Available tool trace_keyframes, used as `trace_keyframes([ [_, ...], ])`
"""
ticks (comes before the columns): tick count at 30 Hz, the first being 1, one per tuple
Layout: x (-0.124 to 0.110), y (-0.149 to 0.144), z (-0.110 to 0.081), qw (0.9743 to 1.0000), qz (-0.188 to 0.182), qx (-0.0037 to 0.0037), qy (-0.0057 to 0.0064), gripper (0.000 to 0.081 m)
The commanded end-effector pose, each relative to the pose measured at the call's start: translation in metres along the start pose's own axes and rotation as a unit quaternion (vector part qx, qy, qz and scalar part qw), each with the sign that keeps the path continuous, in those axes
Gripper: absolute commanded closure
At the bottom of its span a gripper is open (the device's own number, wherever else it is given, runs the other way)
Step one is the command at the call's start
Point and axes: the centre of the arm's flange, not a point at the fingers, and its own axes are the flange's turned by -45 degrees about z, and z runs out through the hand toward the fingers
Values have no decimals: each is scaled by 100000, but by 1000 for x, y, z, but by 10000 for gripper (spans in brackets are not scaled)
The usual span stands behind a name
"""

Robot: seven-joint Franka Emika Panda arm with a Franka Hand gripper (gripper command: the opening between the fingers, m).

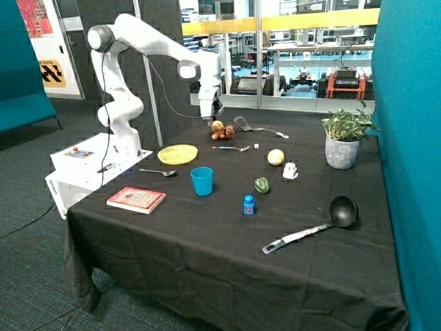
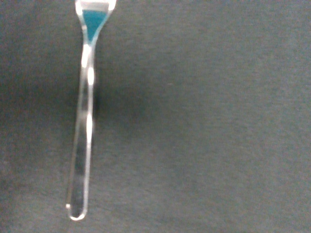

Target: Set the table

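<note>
The table (image 1: 207, 255) has a black cloth top. On it lie a yellow plate (image 1: 176, 154), a metal spoon (image 1: 158, 172), a blue cup (image 1: 202, 181) and a fork (image 1: 231, 147) with a blue patch. My gripper (image 1: 210, 118) hangs over the far side of the table, above and beside a small brown and yellow toy (image 1: 221, 130). The wrist view shows only a shiny metal handle (image 2: 81, 145) with a teal patch near its head, lying flat on the black cloth (image 2: 204, 121). The gripper itself does not appear in that view.
A black spatula (image 1: 242, 124) lies at the far edge. A yellow fruit (image 1: 275, 157), a white object (image 1: 290, 170), a green pepper (image 1: 262, 185), a small blue bottle (image 1: 249, 205), a red book (image 1: 136, 199), a black ladle (image 1: 324, 222) and a potted plant (image 1: 342, 141) share the table.
</note>
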Motion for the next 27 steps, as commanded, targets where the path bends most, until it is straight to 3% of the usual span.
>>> trace_keyframes([
  [1,4,-31,14,99979,-2052,54,-88,245],
  [14,17,-64,36,99967,-2560,54,-87,242],
  [27,34,-69,66,100000,-83,52,-89,247],
])
